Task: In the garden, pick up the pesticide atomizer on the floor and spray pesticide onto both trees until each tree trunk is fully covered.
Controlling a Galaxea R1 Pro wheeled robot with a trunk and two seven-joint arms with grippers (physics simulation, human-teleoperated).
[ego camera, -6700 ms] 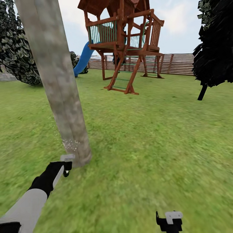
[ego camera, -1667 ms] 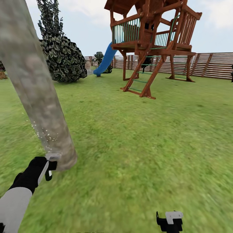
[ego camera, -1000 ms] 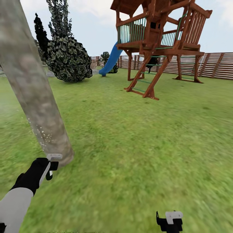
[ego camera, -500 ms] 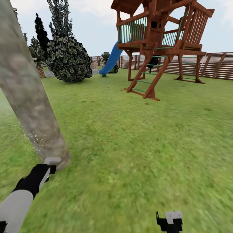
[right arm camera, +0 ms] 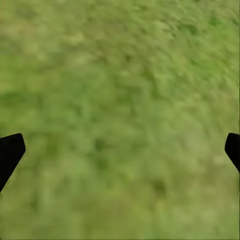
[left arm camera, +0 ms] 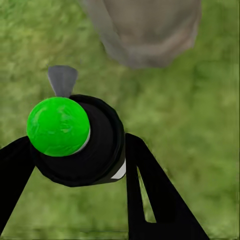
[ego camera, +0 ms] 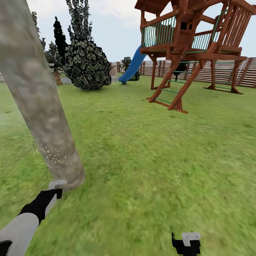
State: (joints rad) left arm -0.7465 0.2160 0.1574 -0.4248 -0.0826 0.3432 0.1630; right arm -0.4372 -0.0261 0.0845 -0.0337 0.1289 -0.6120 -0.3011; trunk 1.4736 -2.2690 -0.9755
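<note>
Right now the left gripper point(left arm camera: 75, 155) is squeezing the pesticide atomizer point(left arm camera: 82, 145), with one black finger pressing on each side of its round dark body. The cap dot point(left arm camera: 57, 126) is glowing green in the left wrist view, and the small grey nozzle point(left arm camera: 62, 80) is pointing out past the fingertips toward the tree trunk point(left arm camera: 145, 30), which is standing near but not touching.

My guess is that the can is hard, smooth and light. It could slip or twist, so gripping around the middle of its body, as the fingers are doing, looks like the best hold.

From the head view, the left gripper point(ego camera: 53, 190) is sitting low by the foot of the tree trunk point(ego camera: 42, 103), and pale specks point(ego camera: 53, 156) are dotting the bark just beyond the fingertips. That view is hiding the can's top; the wrist view is showing it.

Over bare grass point(right arm camera: 120, 100), the right gripper point(right arm camera: 120, 150) is hanging with fingers far apart, holding nothing.
</note>
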